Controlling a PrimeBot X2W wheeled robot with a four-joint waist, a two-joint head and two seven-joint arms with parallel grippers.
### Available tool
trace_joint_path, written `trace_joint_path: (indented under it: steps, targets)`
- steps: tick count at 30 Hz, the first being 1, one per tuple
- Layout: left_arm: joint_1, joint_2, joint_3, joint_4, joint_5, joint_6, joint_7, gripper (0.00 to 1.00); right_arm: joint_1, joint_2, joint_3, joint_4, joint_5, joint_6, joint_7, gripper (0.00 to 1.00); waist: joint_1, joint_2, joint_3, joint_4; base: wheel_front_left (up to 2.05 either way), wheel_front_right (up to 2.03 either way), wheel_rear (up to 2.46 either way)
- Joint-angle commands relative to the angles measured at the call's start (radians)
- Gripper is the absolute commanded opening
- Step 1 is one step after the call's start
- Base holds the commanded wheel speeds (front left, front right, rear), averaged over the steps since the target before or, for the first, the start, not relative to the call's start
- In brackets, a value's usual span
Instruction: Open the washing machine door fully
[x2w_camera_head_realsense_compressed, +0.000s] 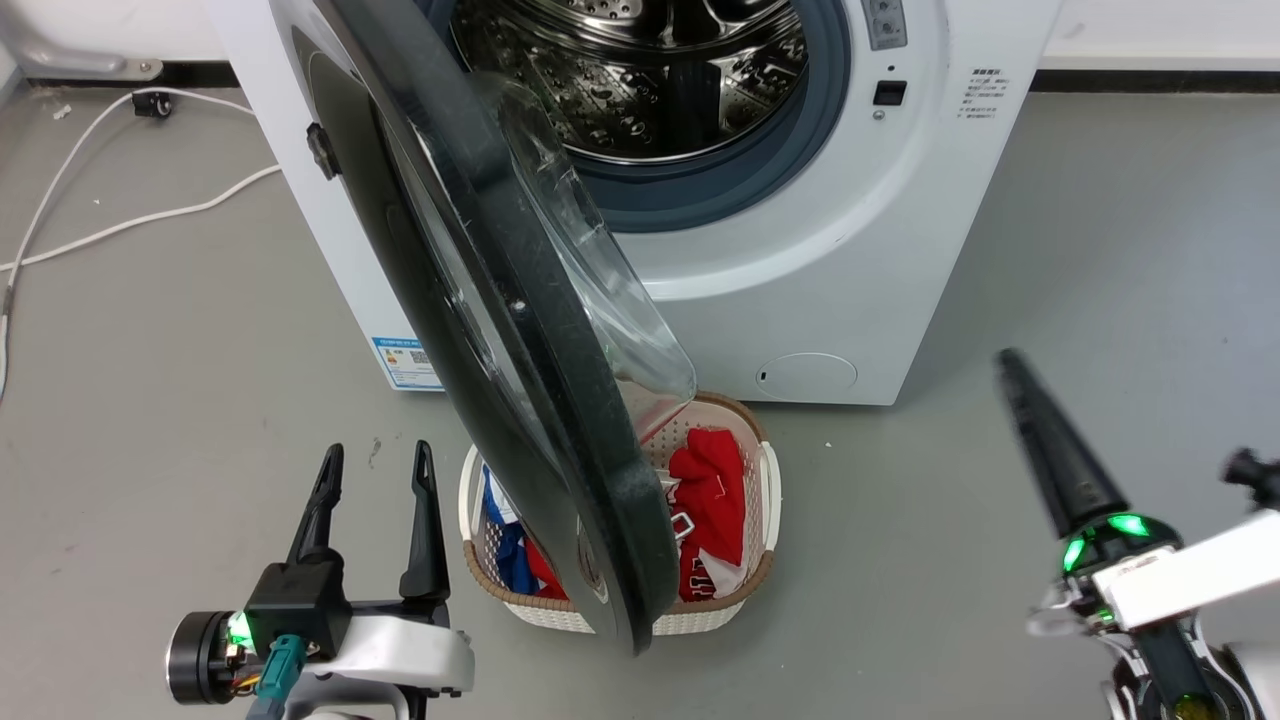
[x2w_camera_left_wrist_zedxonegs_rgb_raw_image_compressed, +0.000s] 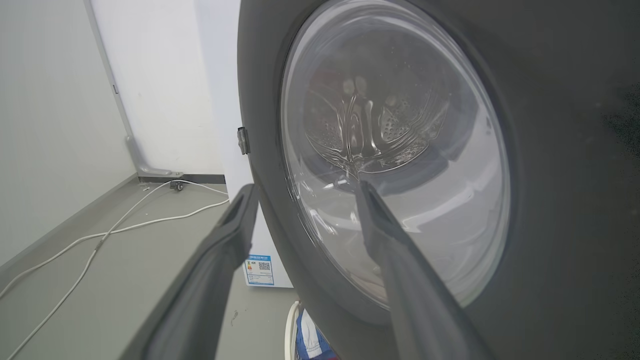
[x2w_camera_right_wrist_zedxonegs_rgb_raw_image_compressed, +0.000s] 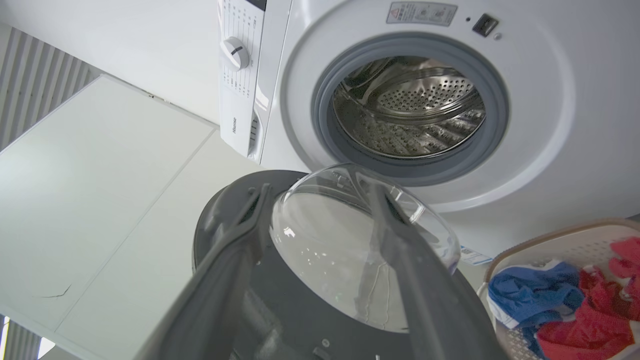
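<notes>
Standing open on its hinge at the left side of the machine, the washing machine door (x2w_camera_head_realsense_compressed: 545, 400) is swung out towards the robot, so the head view sees it almost edge-on. It is a large black disc, and its clear glass bowl (x2w_camera_head_realsense_compressed: 600, 270) bulges to the right, towards the machine. The washing machine (x2w_camera_head_realsense_compressed: 860, 250) is a white front-loader at the far side of a grey floor (x2w_camera_head_realsense_compressed: 1100, 250). Its steel drum (x2w_camera_head_realsense_compressed: 650, 90) lies exposed inside a grey rubber ring (x2w_camera_head_realsense_compressed: 790, 170). A blue label (x2w_camera_head_realsense_compressed: 405, 362) sits low on its left corner and a round flap (x2w_camera_head_realsense_compressed: 806, 372) low on its front.

Just in front of the machine stands a white laundry basket (x2w_camera_head_realsense_compressed: 768, 490) holding red clothes (x2w_camera_head_realsense_compressed: 712, 480) and blue clothes (x2w_camera_head_realsense_compressed: 510, 555). In the head view the door's near edge covers the basket's left part.

The left gripper (x2w_camera_head_realsense_compressed: 378, 450) hovers near the robot, just left of the door and apart from it. Its two dark fingers are spread and hold nothing. In the left wrist view the left gripper (x2w_camera_left_wrist_zedxonegs_rgb_raw_image_compressed: 305, 187) faces the door's outer face, with the drum showing through the glass.

The right gripper (x2w_camera_head_realsense_compressed: 1008, 362) hangs at the near right, well apart from the door and the basket. In the right wrist view the right gripper (x2w_camera_right_wrist_zedxonegs_rgb_raw_image_compressed: 320, 187) has its fingers parted and empty, pointing towards the door's inner side and the drum opening.

A white cable (x2w_camera_head_realsense_compressed: 120, 225) trails across the floor at the far left.
</notes>
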Motion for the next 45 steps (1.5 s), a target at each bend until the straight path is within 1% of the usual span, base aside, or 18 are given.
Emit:
trace_joint_path:
  steps: [1,4,7,10,14,17,19,21,22,26,30,39,43,44,45]
  targets:
    - [0.009,0.000,0.002,-0.003,0.005,0.002,-0.002,1.00,0.014,-0.001,-0.007,-0.003,-0.018,0.003,-0.025,1.00,0.0001,0.0000,-0.003,-0.002,0.00,0.00,0.00]
    - [0.021,0.000,0.007,-0.006,0.008,0.001,-0.002,1.00,0.026,-0.055,0.018,-0.005,-0.192,0.003,-0.180,1.00,0.0001,0.0000,-0.011,-0.005,0.00,0.00,0.00]
    - [0.027,0.000,0.010,-0.005,0.007,-0.002,-0.002,1.00,0.039,-0.099,0.049,0.025,-0.370,0.003,-0.341,1.00,0.0001,0.0000,-0.021,-0.009,0.00,0.00,0.00]
    - [0.032,0.000,0.011,-0.005,0.006,-0.001,-0.002,1.00,0.045,-0.104,0.037,0.049,-0.547,0.002,-0.395,1.00,0.0001,0.0000,-0.029,-0.014,0.00,0.00,0.00]
    - [0.039,0.000,0.006,-0.004,0.002,0.000,-0.002,1.00,0.061,-0.040,-0.063,0.010,-0.818,0.002,-0.399,1.00,0.0001,0.0000,-0.037,-0.015,0.00,0.00,0.00]
    - [0.040,0.000,0.001,-0.002,0.001,0.002,-0.002,1.00,0.085,-0.002,-0.098,-0.016,-1.017,0.002,-0.399,1.00,0.0001,0.0000,-0.043,-0.012,0.00,0.00,0.00]
    - [0.042,0.000,-0.001,0.000,0.000,0.004,-0.002,1.00,0.108,0.033,-0.111,-0.021,-1.103,0.001,-0.399,1.00,0.0001,0.0000,-0.047,-0.010,0.00,0.00,0.00]
    - [0.045,0.000,-0.004,0.001,0.001,0.006,-0.002,1.00,0.129,0.053,-0.120,-0.015,-1.174,0.001,-0.399,1.00,0.0001,0.0000,-0.053,-0.009,0.00,0.00,0.00]
    - [0.047,0.000,-0.008,0.003,0.001,0.006,-0.002,1.00,0.157,0.083,-0.129,0.008,-1.238,0.001,-0.399,1.00,0.0001,0.0000,-0.060,-0.006,0.00,0.00,0.00]
    - [0.055,0.000,-0.012,0.003,-0.001,0.007,-0.002,1.00,0.187,0.108,-0.137,0.042,-1.276,0.001,-0.399,1.00,0.0001,0.0000,-0.068,-0.002,0.00,0.00,0.00]
    - [0.061,0.000,-0.014,0.004,-0.004,0.007,-0.002,1.00,0.210,0.116,-0.141,0.077,-1.285,0.001,-0.400,1.00,0.0001,0.0000,-0.073,0.001,0.00,0.00,0.00]
    - [0.066,0.000,-0.010,0.006,-0.002,0.008,-0.002,1.00,0.220,0.118,-0.139,0.096,-1.239,0.001,-0.400,1.00,0.0001,0.0000,-0.077,-0.001,0.00,0.00,0.00]
    - [0.066,0.000,-0.003,0.011,-0.022,0.012,-0.002,1.00,0.219,0.118,-0.139,0.100,-1.233,0.001,-0.400,1.00,0.0001,0.0000,-0.080,0.000,0.00,0.00,0.00]
    - [0.064,0.000,-0.001,0.008,-0.018,0.016,-0.002,0.59,0.218,0.118,-0.139,0.101,-1.233,0.001,-0.400,1.00,0.0001,0.0000,-0.080,0.000,0.00,0.00,0.00]
    - [0.060,0.000,0.003,0.003,-0.014,0.019,-0.002,0.25,0.217,0.118,-0.139,0.101,-1.233,0.001,-0.400,1.00,0.0001,0.0000,-0.080,0.000,0.00,0.00,0.00]
